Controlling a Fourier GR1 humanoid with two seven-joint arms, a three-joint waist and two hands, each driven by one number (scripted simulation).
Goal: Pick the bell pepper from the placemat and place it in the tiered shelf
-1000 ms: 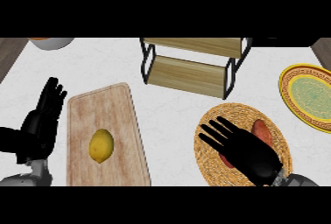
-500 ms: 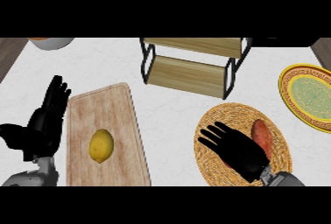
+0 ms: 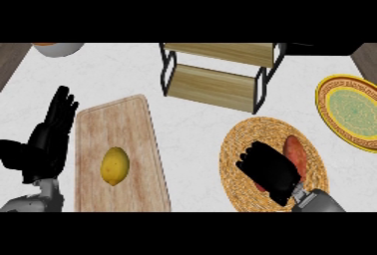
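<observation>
A red bell pepper [image 3: 295,152] lies on the round woven placemat [image 3: 243,144] at the lower right. My right hand [image 3: 270,170] is on top of the pepper's left side with its fingers curled down over it; most of the pepper is hidden under the hand, and a red strip shows along the hand's right edge. The tiered shelf [image 3: 221,84], with wooden boards in a black frame, stands at the top centre, apart from the hand. My left hand [image 3: 46,144] rests open at the left edge, fingers up.
A wooden cutting board [image 3: 140,129] with a lemon [image 3: 114,166] on it lies left of centre. A yellow and green plate [image 3: 352,112] sits at the right edge. A bowl [image 3: 57,48] shows at the top left corner.
My right hand has stayed roughly in place and its spread fingers have curled down over the pepper. The pepper and the left hand have hardly moved.
</observation>
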